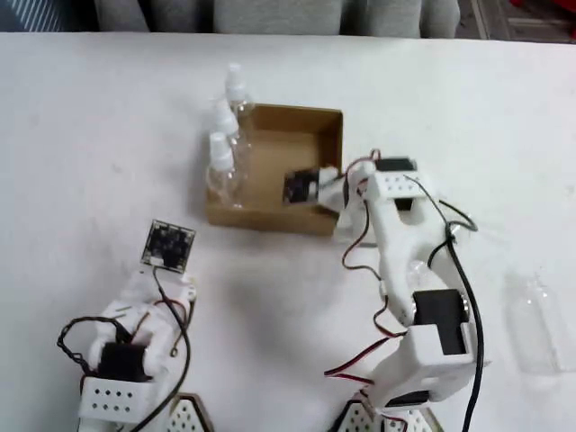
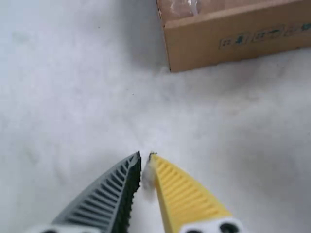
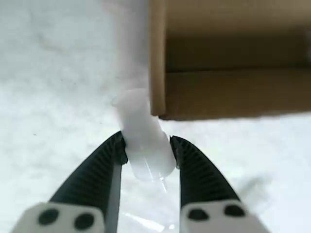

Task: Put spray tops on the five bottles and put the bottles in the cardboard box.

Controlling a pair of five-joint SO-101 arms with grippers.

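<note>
High view: I note the cardboard box (image 1: 270,219) at the middle of the white table (image 1: 90,135). Three capped bottles (image 1: 225,121) stand in a row along its left inner wall, one behind the other from near to far. A clear bottle (image 1: 538,315) lies on its side well to the right, apart from the box; I cannot tell whether it carries a top. The right arm (image 1: 396,234) stretches to the box's near right corner. The left arm (image 1: 126,351) sits at the near left, short of the box.

Right wrist view: the right gripper (image 3: 147,140) is clamped on a white spray top (image 3: 141,121), just beside the box's (image 3: 233,92) outer corner.

Left wrist view: the left gripper (image 2: 146,156) is narrow, its tips all but touching, holding nothing, over bare table near a box (image 2: 233,39) corner.
</note>
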